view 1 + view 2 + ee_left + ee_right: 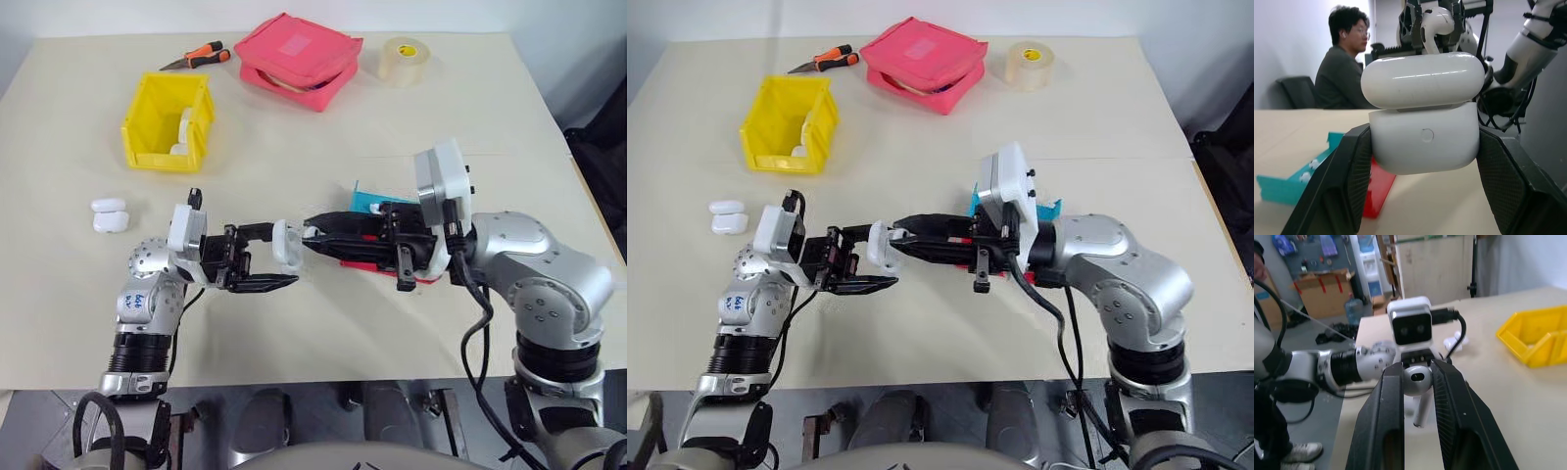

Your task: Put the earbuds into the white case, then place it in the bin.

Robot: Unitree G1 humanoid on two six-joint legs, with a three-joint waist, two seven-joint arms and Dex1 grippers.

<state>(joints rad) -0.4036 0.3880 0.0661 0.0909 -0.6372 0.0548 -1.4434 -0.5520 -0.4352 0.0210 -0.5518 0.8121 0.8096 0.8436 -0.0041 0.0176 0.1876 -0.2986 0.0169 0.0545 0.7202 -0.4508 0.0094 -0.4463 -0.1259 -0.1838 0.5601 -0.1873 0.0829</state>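
Right end effector (1418, 382) has an earbud (1417, 378) pinched between its black fingers, stem hanging down, and it's reaching in from the right, level, toward the middle of the table (323, 323). Left end effector (1422, 147) is clamped on the white case (1424, 142), gripping the body on both sides, lid (1422, 79) standing open, swung back. From the head view the two tips are almost nose to nose, case (287, 245) held just left of the incoming bud. So the bud sits right above and behind that lid, stem roughly upright; my read is the lid is already open, so the bud can go straight in. Yellow bin (168, 122) waits far back on the left, nearer the left arm, with one spare case (109, 214) in front of it.
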